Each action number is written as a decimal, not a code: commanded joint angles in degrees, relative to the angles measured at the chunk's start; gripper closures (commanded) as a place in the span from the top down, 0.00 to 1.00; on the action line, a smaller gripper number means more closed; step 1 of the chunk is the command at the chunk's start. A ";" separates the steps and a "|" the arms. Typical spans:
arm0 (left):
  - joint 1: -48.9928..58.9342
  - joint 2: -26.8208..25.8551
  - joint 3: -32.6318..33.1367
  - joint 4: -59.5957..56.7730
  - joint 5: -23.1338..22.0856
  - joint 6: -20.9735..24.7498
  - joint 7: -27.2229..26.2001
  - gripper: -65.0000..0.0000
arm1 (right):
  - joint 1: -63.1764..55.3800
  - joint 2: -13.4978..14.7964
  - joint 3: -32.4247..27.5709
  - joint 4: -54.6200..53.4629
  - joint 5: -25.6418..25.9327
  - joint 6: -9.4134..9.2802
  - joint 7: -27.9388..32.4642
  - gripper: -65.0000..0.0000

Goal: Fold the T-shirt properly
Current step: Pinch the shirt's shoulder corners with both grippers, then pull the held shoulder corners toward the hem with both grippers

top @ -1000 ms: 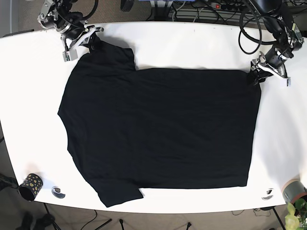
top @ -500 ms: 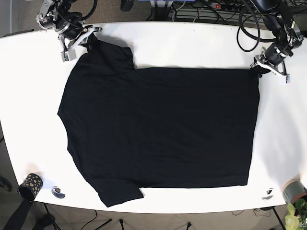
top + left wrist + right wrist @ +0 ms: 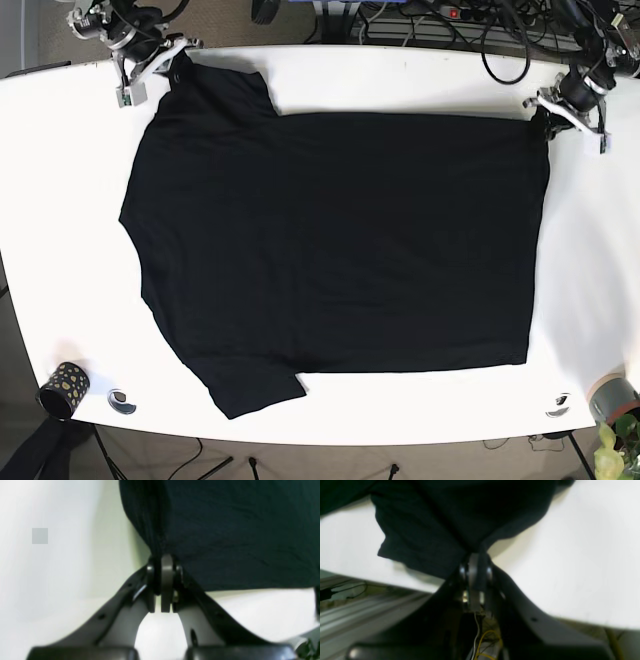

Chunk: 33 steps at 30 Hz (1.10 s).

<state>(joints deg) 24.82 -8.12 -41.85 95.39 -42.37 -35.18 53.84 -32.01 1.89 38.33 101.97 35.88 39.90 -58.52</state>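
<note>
Dragged toward the white table's (image 3: 400, 75) far edge, the black cotton T-shirt (image 3: 330, 250) lies flat, both my jaws clamped on its far corners; spreading seems done, folding next.

White table (image 3: 400, 80), rounded edge at near side. Black T-shirt (image 3: 340, 250) lies flat across most of it, sideways: sleeves at base view's left, hem at right. Far sleeve corner and far hem corner are up at the table's far edge. Near-left table corner: dark spotted cup (image 3: 62, 388), small round black-and-white item (image 3: 121, 401) just beside it. Near-right corner: similar small round item (image 3: 558, 405), grey tape roll (image 3: 612, 396) right at the edge.
</note>
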 commanded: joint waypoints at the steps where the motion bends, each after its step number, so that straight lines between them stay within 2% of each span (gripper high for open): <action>1: 1.77 -0.80 -0.40 2.67 -0.93 -2.32 -0.88 0.00 | -1.70 0.18 0.14 1.19 0.21 0.10 0.19 0.00; 3: 3.97 -0.80 -0.40 3.64 -0.93 -4.78 -0.88 0.00 | -3.29 0.00 0.05 2.51 0.21 0.10 0.19 0.00; 9: 8.46 -0.80 -0.57 4.69 -0.84 -4.82 -1.05 0.00 | -7.95 -1.50 0.05 8.84 0.65 0.10 0.19 0.00; 14: 8.54 -0.80 -1.98 4.69 -0.84 -4.82 -1.05 0.00 | -8.30 -1.32 0.31 10.25 5.04 0.10 0.19 0.00; 21: 1.86 -0.80 -1.80 7.07 -0.49 -4.82 -0.61 0.00 | -3.90 -0.79 0.22 10.07 6.10 0.10 0.19 0.00; 28: -6.14 -0.80 -0.31 6.80 -0.40 -4.78 4.92 0.00 | 2.25 0.61 -0.04 9.81 6.10 0.10 0.02 0.00; 33: -10.01 -0.80 1.01 6.54 -0.40 -2.84 5.45 0.00 | 6.91 0.97 -0.13 8.58 6.10 0.10 0.02 0.00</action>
<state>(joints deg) 15.51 -8.19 -41.63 101.19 -41.65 -38.74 60.45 -26.00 2.24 38.00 110.61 40.80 39.88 -59.35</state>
